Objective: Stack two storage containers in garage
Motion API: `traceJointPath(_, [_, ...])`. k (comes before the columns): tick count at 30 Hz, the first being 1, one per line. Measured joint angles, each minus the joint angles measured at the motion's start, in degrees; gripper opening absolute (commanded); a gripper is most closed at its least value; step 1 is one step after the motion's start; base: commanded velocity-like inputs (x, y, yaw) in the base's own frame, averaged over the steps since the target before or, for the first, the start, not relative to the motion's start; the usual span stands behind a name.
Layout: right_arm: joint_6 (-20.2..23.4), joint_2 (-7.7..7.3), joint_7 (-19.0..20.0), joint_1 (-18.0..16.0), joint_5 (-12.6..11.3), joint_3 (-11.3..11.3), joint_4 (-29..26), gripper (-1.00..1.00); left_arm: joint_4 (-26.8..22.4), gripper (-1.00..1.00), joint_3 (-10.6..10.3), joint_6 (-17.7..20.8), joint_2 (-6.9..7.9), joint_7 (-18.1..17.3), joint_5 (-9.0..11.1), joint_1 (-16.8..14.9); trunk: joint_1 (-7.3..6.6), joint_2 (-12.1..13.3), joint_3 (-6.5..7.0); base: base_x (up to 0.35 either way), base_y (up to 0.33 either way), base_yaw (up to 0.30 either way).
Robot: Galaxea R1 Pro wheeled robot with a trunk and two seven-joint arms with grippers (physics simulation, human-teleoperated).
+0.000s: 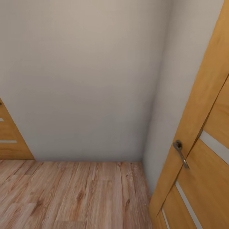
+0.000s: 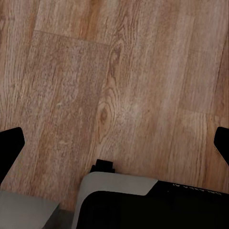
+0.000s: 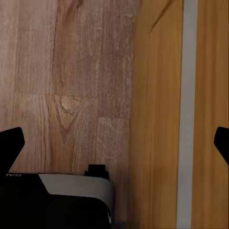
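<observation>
The left gripper (image 2: 114, 145) hangs with its black fingertips (image 2: 10, 143) spread wide and nothing between them, over wood plank floor (image 2: 119, 71). The right gripper (image 3: 114, 143) is likewise spread and empty, above the plank floor's edge against a wooden door (image 3: 162, 95). From the head, that door (image 1: 203, 133), with its metal handle (image 1: 180, 152), stands shut right of a pale wall (image 1: 79, 79); bare planks run left from it to another door (image 1: 11, 140).

both doors (image 1: 203, 133) (image 1: 9, 140) and each hand's fingertips (image 2: 10, 145) (image 3: 10, 143) cut off by frame edges
</observation>
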Motion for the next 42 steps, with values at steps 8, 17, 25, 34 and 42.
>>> traceJointPath(8, [0.0, 0.0, 0.0, 0.0, 0.0, 0.0, 0.0, 1.0, 0.0, 1.0, 0.0, 0.0, 0.0, 0.0, 0.0, 0.0, 0.0, 0.0, 0.0, 0.32, 0.0, 0.0])
traceJointPath(17, [0.0, 0.0, 0.0, 0.0, 0.0, 0.0, 0.0, 1.0, 0.0, 1.0, 0.1, 0.0, 0.0, 0.0, 0.1, 0.0, 0.0, 0.0, 0.0, 0.32, 0.0, 0.0])
traceJointPath(25, [0.0, 0.0, 0.0, 0.0, 0.0, 0.0, 0.0, 1.0, 0.0, 1.0, 0.1, 0.0, 0.0, 0.0, 0.1, 0.0, 0.03, 0.0, 0.0, 0.183, 0.0, 0.0])
traceJointPath(34, [0.1, 0.0, 0.0, 0.0, 0.0, 0.0, 0.0, 1.0, 0.0, 1.0, 0.1, 0.0, 0.0, 0.0, 0.1, 0.0, 0.03, 0.0, 0.0, 0.005, 0.0, 0.061])
traceJointPath(42, [0.1, 0.01, 0.0, 0.0, 0.0, 0.0, 0.0, 1.0, 0.0, 1.0, 0.1, 0.0, 0.01, 0.0, 0.1, 0.0, 0.03, 0.0, 0.0, 0.0, 0.0, 0.246])
